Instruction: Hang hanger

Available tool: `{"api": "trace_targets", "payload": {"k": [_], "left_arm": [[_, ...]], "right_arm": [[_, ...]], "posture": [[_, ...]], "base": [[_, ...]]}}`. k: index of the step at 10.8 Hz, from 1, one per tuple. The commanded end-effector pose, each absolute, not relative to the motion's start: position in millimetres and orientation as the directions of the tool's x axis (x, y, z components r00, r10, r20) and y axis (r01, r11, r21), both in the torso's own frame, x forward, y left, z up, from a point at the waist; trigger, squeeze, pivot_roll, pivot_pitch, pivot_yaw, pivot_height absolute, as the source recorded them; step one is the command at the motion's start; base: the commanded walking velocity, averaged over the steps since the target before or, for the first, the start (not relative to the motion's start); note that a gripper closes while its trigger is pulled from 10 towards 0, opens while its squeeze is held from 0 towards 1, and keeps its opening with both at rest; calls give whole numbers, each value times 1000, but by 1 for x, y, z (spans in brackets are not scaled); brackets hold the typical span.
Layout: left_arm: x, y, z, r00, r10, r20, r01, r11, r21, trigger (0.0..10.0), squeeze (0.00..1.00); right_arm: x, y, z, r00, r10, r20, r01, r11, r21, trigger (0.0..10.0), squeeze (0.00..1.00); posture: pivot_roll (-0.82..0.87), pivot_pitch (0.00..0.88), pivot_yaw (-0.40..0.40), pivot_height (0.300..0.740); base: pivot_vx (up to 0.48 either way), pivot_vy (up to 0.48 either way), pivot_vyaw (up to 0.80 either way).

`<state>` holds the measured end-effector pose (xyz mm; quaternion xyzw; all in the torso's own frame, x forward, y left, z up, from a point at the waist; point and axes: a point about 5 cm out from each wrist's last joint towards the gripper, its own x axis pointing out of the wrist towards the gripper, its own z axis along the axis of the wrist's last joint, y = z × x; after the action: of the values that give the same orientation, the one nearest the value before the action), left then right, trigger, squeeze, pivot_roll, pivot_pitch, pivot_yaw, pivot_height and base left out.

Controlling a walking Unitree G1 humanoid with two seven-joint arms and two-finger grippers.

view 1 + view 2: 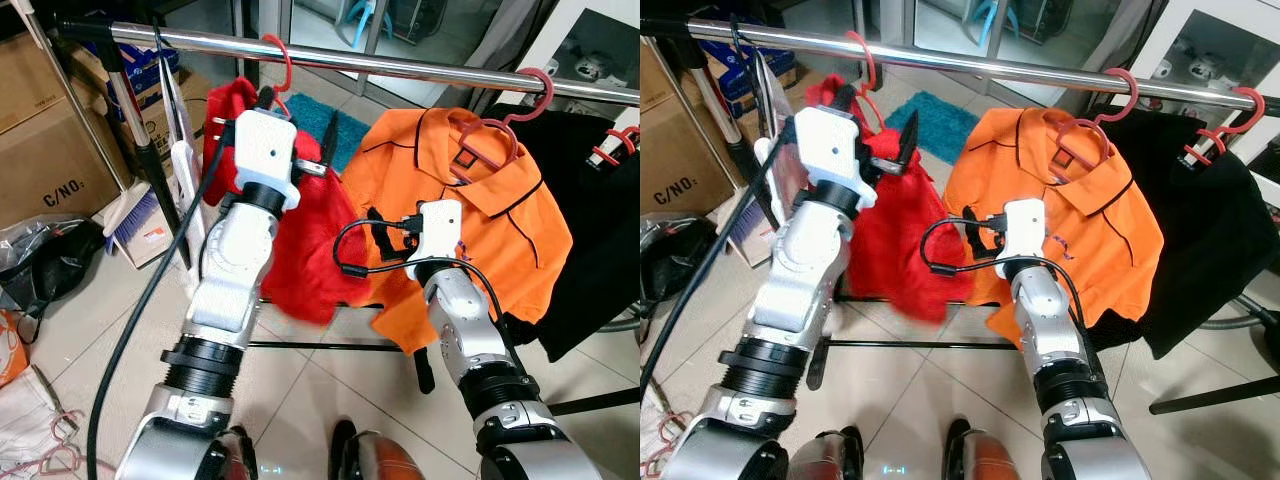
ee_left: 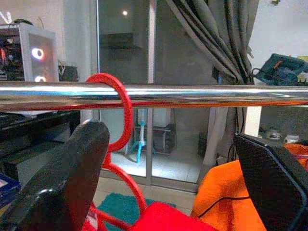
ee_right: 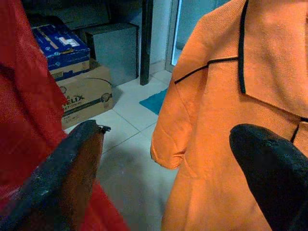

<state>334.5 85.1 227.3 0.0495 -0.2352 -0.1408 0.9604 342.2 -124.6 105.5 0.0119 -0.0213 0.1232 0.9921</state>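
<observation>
Left fingers (image 2: 72,178) astride hanger (image 2: 120,125).

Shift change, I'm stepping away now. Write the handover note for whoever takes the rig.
Left gripper: raised just below the chrome rail, jaws open around the red hanger without clamping it.
Right gripper: low between the red garment and the orange polo shirt, jaws open, holding nothing.
Done: the red hanger's hook is over the rail, carrying the red garment beside the orange polo.
Left: back the left gripper away without snagging the hanger, then lower both arms.
</observation>
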Motion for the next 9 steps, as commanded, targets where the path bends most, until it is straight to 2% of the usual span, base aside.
{"api": "trace_targets", "payload": {"k": [1, 6, 7, 9], "left_arm": [[334, 83, 228, 846, -305, 438, 260, 952, 160, 10000, 0], [341, 88, 225, 859, -299, 415, 253, 954, 164, 10000, 129], [341, 88, 224, 860, -300, 412, 252, 953, 167, 10000, 204], [343, 91, 223, 864, -294, 408, 247, 955, 165, 10000, 224]], "right_arm": [[343, -130, 106, 975, 218, 50, -219, 975, 35, 10000, 0], [344, -136, 104, 979, 200, 47, -202, 979, 36, 10000, 0], [343, -137, 103, 980, 195, 45, -197, 980, 38, 10000, 0], [343, -135, 103, 980, 196, 44, -197, 980, 39, 10000, 0]], "posture": [[-25, 141, -106, 740], [-46, 139, -101, 740], [-45, 139, -100, 740], [-46, 145, -101, 740]], "base": [[0, 0, 0], [-280, 0, 0], [-277, 0, 0], [-279, 0, 0]]}}
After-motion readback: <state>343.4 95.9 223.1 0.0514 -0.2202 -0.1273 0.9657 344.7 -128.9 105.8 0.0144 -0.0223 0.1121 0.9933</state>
